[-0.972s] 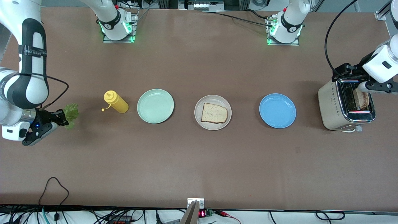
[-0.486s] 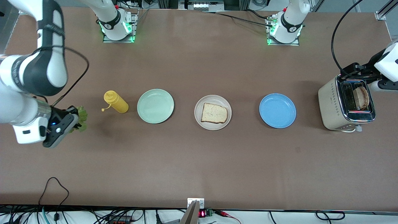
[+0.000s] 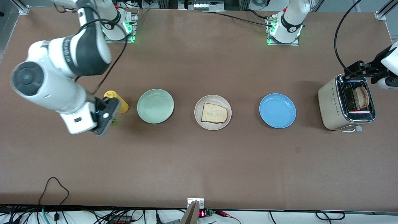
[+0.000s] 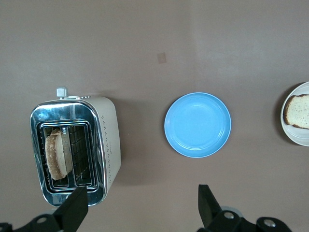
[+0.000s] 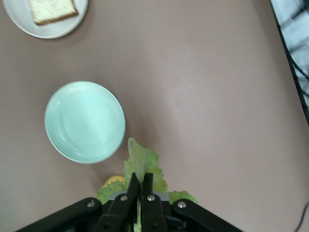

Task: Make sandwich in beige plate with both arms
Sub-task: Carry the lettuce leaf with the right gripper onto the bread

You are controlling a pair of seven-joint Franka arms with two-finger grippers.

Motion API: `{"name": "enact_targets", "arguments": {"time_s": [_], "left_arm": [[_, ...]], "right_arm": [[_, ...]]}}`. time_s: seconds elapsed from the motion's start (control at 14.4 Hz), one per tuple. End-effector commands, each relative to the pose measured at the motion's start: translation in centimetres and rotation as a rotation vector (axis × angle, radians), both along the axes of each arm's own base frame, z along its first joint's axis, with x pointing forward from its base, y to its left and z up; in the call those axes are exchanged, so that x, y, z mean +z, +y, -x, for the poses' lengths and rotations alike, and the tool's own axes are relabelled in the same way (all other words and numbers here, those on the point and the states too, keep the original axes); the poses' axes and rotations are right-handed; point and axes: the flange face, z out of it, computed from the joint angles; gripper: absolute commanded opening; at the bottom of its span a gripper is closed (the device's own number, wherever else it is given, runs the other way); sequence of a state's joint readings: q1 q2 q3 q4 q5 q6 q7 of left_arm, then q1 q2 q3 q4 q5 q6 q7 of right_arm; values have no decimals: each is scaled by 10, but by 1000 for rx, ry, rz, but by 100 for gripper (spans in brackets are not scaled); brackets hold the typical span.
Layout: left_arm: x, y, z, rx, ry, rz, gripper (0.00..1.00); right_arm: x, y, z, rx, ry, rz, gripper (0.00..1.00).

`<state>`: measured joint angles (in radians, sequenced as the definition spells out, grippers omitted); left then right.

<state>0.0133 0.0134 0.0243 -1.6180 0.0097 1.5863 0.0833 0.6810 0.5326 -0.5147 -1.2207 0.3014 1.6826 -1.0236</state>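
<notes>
The beige plate [image 3: 213, 124] lies mid-table with one bread slice [image 3: 214, 113] on it. My right gripper [image 3: 112, 119] hangs over the table beside the yellow bottle, shut on a ruffled green lettuce leaf [image 5: 140, 155]. In the right wrist view the closed gripper [image 5: 140, 178] pinches the leaf, with the plate [image 5: 19, 21] farther off. A second bread slice [image 3: 362, 97] stands in a slot of the toaster [image 3: 332, 105] at the left arm's end. My left gripper [image 3: 362, 69] hovers by the toaster's top edge, open and holding nothing [image 4: 141, 203].
A mint-green plate [image 3: 155, 106] sits between the yellow squeeze bottle [image 3: 123, 105] and the beige plate. A blue plate [image 3: 277, 110] lies between the beige plate and the toaster. My right wrist partly covers the bottle.
My right arm has carried the lettuce from the right arm's end of the table to beside the yellow bottle. My left gripper has drawn slightly away from the toaster, still open.
</notes>
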Motion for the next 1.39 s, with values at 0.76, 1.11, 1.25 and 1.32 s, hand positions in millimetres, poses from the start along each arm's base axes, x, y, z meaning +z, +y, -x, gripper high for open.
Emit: {"name": "enact_targets", "arguments": {"time_s": [0.76,1.11,1.25,1.32], "left_arm": [[2,-11,-4,-9,9,0,100],[2,-12,-4,-11,10,0,100],[1,-10,-3,-8,22,2,100],[1,-10,-2,-8,24,2,100]], "right_arm": [[-93,260,74,-144,-75,-202,0],[-140,292,81,-206,-134,-221,0],[-156,303,83,-211,-162,-240,0],[-163,305,82,-244,-169,-247,0]]}}
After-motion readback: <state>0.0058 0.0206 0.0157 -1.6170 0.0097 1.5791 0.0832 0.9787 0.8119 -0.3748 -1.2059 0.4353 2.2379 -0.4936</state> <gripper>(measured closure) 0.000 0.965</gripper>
